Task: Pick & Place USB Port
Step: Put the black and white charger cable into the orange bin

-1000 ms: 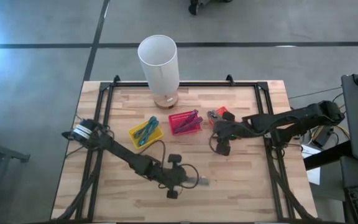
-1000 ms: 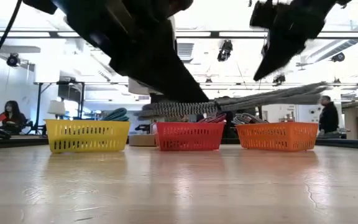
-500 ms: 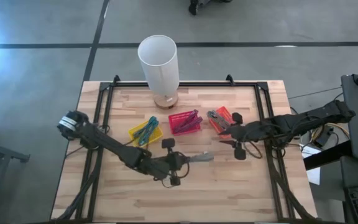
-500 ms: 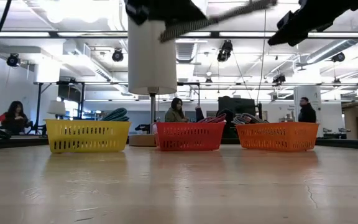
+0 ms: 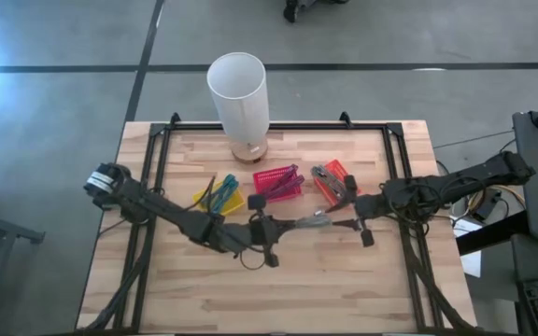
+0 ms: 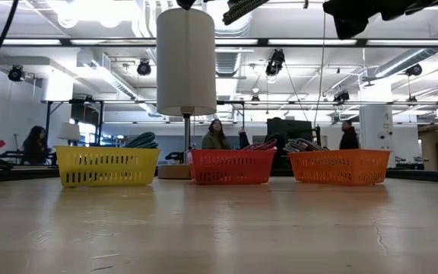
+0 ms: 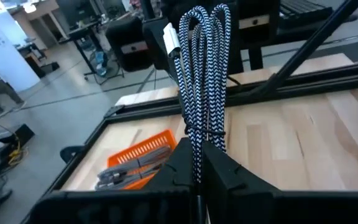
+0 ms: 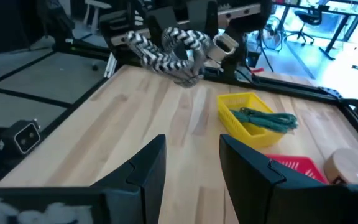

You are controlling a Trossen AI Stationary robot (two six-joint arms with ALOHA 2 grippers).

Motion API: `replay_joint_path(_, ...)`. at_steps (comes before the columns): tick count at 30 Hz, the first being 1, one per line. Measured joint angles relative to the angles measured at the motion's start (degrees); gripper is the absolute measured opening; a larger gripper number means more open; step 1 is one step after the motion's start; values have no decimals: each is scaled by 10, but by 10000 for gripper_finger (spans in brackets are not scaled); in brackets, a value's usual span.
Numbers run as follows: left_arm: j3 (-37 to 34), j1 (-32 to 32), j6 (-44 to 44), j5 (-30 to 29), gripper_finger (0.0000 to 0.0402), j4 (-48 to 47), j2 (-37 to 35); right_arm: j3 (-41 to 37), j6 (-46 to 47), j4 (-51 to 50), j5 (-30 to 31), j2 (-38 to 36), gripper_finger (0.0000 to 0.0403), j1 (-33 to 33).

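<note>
Braided cable (image 7: 202,81) held aloft by the left gripper (image 7: 197,163)

It is clamped above mid-table, seemingly clear of the orange basket (image 5: 330,179); the right gripper (image 8: 191,162), fingers spread and empty, is nearby.

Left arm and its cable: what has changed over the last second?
The left gripper, shut on the braided cable, carried it up the table toward the orange basket. The right gripper, open, rose. All three baskets and the white cylinder stayed put.
</note>
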Motion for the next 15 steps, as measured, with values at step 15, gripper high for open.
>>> replay_joint_path(15,0,12,10,15,11,2,0,-1,34,45,1,31,142,1)
